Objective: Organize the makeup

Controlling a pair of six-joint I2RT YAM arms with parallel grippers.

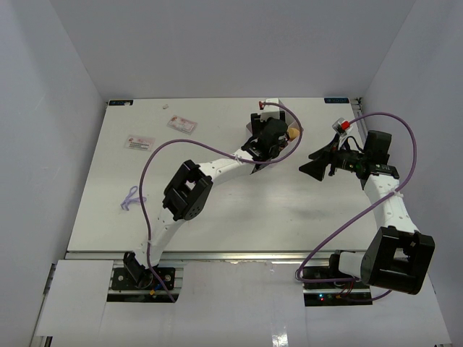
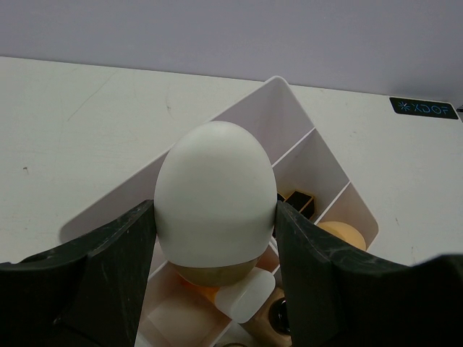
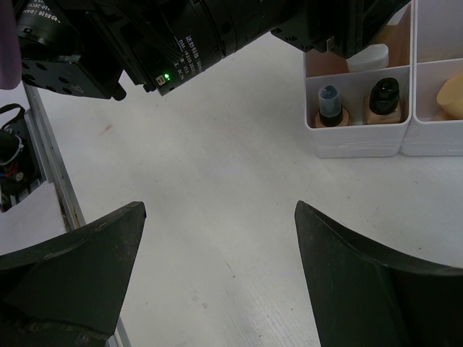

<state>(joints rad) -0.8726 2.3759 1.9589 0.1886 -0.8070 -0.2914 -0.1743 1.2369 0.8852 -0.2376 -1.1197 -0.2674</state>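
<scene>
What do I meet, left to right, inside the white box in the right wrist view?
In order: beige bottle with grey-blue top → beige bottle with black cap → tan sponge.

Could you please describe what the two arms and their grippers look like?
Both arms have white links joined by boxy black joint housings. The left arm and right arm each carry a looping purple cable. The left gripper and right gripper have broad, matte black, wedge-shaped fingers.
</scene>
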